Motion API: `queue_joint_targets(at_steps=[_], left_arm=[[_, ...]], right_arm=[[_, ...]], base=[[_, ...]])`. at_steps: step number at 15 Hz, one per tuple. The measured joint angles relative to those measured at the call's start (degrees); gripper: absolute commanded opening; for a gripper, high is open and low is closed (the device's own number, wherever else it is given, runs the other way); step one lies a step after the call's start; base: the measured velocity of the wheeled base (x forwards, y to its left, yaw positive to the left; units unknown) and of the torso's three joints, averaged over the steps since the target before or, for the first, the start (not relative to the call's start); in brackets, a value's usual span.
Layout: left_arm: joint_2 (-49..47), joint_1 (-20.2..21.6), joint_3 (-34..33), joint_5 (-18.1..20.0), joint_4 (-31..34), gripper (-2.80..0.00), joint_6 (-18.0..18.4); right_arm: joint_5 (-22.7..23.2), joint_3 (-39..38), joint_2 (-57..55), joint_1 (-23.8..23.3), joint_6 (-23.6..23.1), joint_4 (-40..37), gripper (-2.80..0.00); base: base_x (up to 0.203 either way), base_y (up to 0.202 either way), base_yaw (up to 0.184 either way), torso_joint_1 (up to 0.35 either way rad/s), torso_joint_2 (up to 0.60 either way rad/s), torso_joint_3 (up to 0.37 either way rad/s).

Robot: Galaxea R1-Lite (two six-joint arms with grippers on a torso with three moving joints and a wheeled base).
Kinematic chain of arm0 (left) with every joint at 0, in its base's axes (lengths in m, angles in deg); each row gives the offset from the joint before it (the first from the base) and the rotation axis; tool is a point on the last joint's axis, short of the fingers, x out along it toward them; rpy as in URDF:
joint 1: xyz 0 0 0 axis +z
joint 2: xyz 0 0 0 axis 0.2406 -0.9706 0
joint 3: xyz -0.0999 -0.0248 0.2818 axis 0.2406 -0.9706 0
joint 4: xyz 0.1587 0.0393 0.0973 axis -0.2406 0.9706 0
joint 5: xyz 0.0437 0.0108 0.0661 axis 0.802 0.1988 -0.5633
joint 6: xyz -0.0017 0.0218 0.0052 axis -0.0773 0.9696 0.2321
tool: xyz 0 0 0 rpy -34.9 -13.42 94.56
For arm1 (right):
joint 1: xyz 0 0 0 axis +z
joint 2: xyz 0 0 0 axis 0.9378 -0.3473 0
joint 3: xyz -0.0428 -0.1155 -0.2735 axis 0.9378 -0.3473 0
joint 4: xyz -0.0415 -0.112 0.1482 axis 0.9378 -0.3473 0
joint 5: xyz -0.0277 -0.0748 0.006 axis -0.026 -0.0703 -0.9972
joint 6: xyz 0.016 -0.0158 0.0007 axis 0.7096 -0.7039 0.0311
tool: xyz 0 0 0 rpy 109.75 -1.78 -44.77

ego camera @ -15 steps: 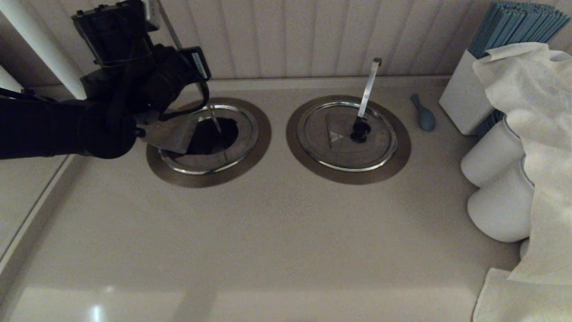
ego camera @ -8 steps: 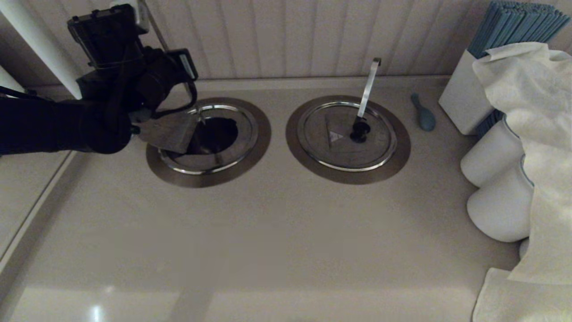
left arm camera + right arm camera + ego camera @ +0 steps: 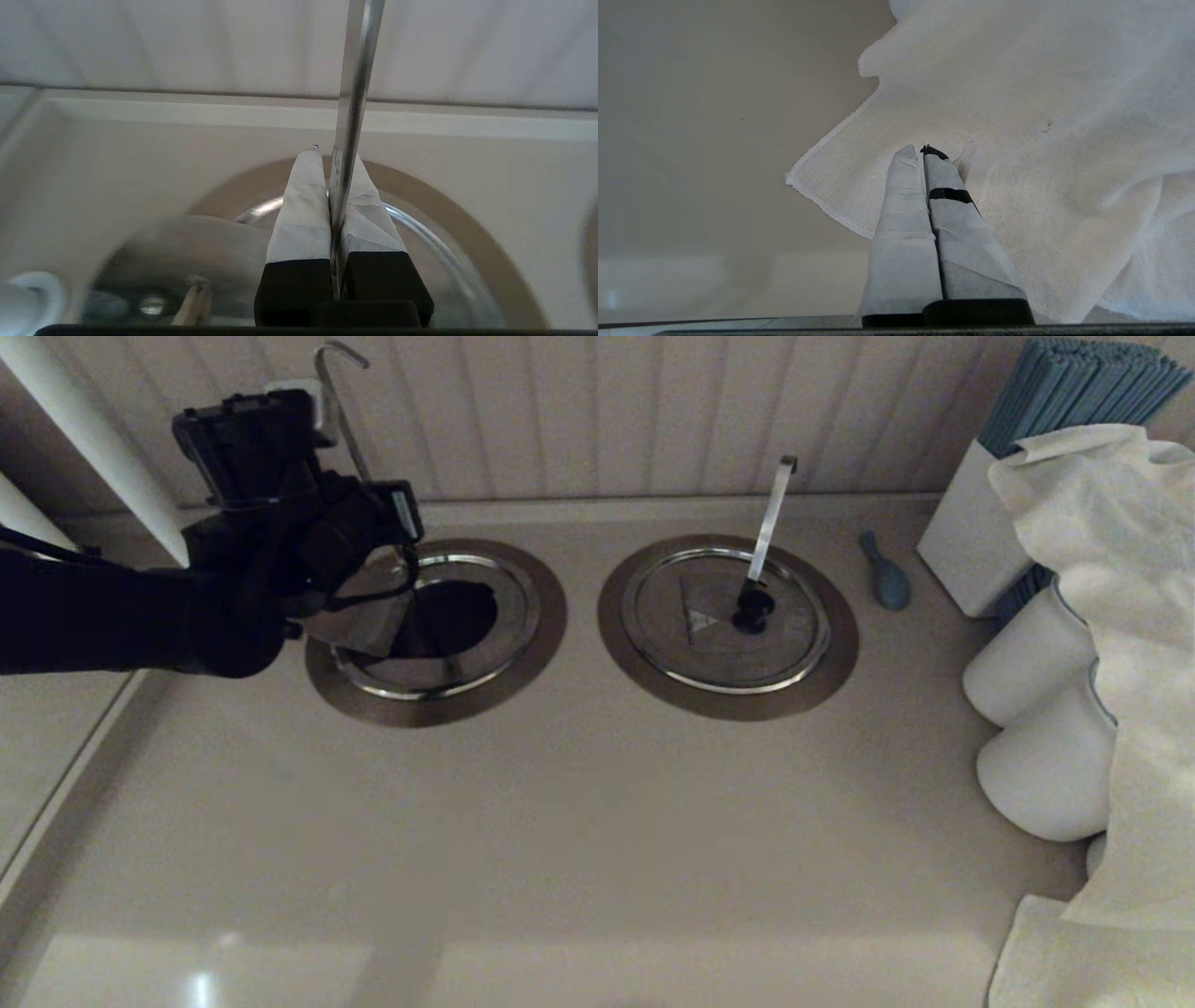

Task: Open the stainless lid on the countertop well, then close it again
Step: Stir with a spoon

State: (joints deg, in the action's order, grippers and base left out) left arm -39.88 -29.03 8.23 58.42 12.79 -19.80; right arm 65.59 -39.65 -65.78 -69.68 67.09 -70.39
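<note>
Countertop well (image 3: 523,644) half open, left tool (image 3: 332,154) pinched on a separate hooked rod (image 3: 355,93).

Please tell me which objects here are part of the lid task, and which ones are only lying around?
In use:
stainless lid, tilted up
thin hooked rod, gripped by left gripper
countertop well, partly uncovered

Not in use:
twin lid, shut
blue spoon
white cloth
right gripper

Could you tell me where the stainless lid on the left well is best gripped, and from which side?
Probably by its small knob, approached from the front: it stands out from the stainless lid, slim enough for the jaws. The left gripper is shut on a separate hooked rod, the flap raised over the countertop well.
</note>
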Motion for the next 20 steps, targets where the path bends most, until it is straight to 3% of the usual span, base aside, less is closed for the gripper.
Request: queue_joint_targets(at_steps=[7, 10, 13, 17, 20], left_arm=[[1.1, -2.7, -0.9, 0.6, 6.3, -2.80, -0.9], [2.3, -2.7, -0.1, 0.5, 15.4, -2.80, -0.8], [2.3, -2.7, 1.3, 0.2, 18.9, -2.80, -1.0], [1.6, -3.0, 2.8, 0.6, 20.5, -2.80, -3.8], [0.5, -3.6, 5.8, 0.6, 21.6, -2.80, -8.8]], right_arm=[[0.0, 0.0, 0.0, 0.0, 0.0, 0.0, -2.80], [0.0, 0.0, 0.0, 0.0, 0.0, 0.0, -2.80], [0.0, 0.0, 0.0, 0.0, 0.0, 0.0, -2.80], [0.0, 0.0, 0.0, 0.0, 0.0, 0.0, -2.80], [0.0, 0.0, 0.0, 0.0, 0.0, 0.0, -2.80]], base=[[0.000, 0.000, 0.000, 0.000, 0.00, 0.000], [0.000, 0.000, 0.000, 0.000, 0.00, 0.000], [0.000, 0.000, 0.000, 0.000, 0.00, 0.000], [0.000, 0.000, 0.000, 0.000, 0.00, 0.000], [0.000, 0.000, 0.000, 0.000, 0.00, 0.000]])
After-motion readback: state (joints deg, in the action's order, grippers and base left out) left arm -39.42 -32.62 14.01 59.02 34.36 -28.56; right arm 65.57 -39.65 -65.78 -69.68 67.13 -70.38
